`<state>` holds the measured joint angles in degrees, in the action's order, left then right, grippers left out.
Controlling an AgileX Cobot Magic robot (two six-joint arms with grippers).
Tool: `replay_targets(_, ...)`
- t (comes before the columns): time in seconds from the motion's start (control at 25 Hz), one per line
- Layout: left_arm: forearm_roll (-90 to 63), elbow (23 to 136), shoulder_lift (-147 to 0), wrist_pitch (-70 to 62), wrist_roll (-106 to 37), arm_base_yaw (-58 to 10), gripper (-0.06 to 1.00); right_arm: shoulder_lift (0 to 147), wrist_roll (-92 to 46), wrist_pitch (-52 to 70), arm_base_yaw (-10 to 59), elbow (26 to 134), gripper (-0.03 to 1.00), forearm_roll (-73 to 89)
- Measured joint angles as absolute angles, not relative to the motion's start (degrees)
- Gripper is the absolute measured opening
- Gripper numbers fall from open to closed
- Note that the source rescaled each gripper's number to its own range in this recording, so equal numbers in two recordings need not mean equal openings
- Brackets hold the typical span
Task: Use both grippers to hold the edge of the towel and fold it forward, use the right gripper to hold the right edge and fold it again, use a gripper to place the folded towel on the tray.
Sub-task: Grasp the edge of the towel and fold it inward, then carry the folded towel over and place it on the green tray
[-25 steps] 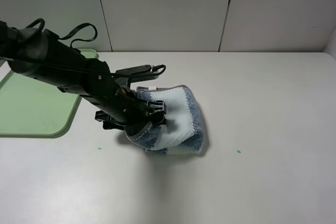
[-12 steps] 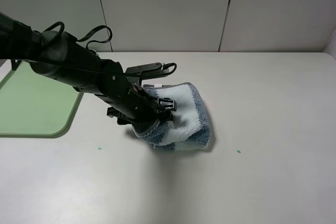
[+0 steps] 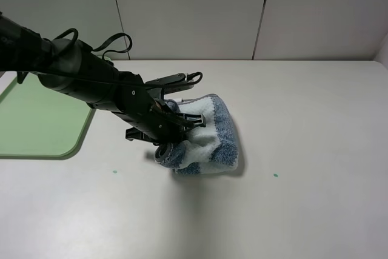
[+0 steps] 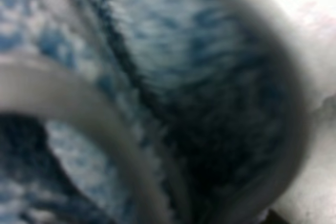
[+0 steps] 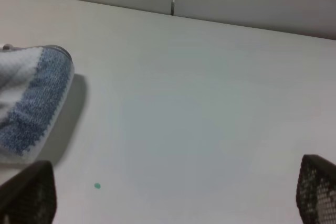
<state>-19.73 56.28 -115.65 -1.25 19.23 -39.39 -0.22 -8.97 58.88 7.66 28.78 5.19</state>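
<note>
The light-green tray (image 3: pixel 36 122), a flat rectangular plastic dish with rounded corners and a low raised rim, lies at the left edge of the tabletop (image 3: pixel 303 150) with nothing visible inside it; part of it is hidden behind the left arm. The tabletop is a smooth, pale, matte surface carrying two small green marks (image 3: pixel 276 175) toward its near edge. The towel (image 3: pixel 209 134), a folded bundle of looped terry cloth in broad blue-grey and whitish stripes, sits near the middle of the tabletop, well apart from the tray; its thin grey hem (image 4: pixel 100 124) curls in bands across the left wrist view, which the cloth fills almost entirely and out of focus. The left claw (image 3: pixel 177 127), bulky and black with cables looping behind it, reaches in from the tray side and meets the towel's left side, its fingers drawn in against the cloth and the bundle bunched around them; it appears clamped on the towel there, though the contact itself is partly buried in the folds. In the right wrist view the right claw (image 5: pixel 168 195) shows only its two dark, mesh-textured fingertips (image 5: pixel 29 192), standing wide apart above bare tabletop, with the towel's blue-striped corner (image 5: pixel 31 103) off to one side and not touched.
</note>
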Motion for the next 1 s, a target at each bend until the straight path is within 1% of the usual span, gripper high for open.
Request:
replay_targets(0.64, -19.68, 56.28, -114.85, -2.48, 17.98, -39.39, 0.15, -0.22, -8.97, 58.88, 7.66, 28.78, 1.0, 5.19)
replay_targets(1.0, -15.32, 56.17, -111.81, -10.36, 17.09, -37.51, 0.15, -0.22, -8.97, 58.88, 7.66, 28.78, 1.0, 5.19)
